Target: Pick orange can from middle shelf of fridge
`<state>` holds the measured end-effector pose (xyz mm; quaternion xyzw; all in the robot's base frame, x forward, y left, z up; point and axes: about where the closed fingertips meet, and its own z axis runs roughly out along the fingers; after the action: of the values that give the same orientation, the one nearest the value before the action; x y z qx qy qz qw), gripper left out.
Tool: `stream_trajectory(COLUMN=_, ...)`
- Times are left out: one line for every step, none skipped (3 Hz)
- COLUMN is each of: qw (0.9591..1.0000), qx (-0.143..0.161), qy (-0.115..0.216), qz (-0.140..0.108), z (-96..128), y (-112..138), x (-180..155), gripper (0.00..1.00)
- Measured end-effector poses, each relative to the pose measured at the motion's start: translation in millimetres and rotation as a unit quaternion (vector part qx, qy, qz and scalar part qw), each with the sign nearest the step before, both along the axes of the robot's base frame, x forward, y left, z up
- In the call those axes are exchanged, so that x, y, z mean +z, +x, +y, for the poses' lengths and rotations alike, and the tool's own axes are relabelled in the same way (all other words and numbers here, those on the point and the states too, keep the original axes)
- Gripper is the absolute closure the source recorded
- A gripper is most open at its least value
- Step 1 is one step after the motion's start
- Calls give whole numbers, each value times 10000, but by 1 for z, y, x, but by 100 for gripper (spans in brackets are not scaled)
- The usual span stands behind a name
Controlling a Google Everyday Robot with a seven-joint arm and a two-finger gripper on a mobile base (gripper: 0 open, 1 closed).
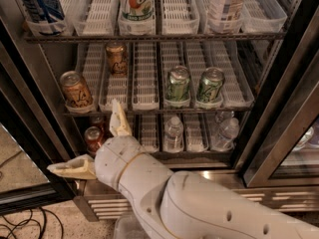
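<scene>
Tool [83, 137] spread, below middle shelf [149, 111] | orange can [76, 89] script unreadable

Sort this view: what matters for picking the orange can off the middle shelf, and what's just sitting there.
For the job: front-left orange can or rear orange can; middle shelf; fridge; gripper, open, below that shelf's left end.

Just there: green cans; red cans; water bottles; top-shelf bottles.
</scene>
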<state>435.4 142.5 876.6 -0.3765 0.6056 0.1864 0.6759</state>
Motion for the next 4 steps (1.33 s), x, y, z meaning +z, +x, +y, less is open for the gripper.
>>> stream_trajectory(qw=9992, qx=-348, qy=-189, qz=82, z=10, y=11, x=-15, gripper=0)
stream_trajectory(qw=9964, qx=-769, qy=-326, qz=175, z=13, y=18, x=-29, gripper=0)
stream_trajectory(qw=9925, qx=-1183, qy=-253, qz=149, z=16, y=27, x=-35, gripper=0)
stream_trajectory(qw=9867, qx=-1618, qy=109, qz=85, z=16, y=45, x=-34, gripper=0)
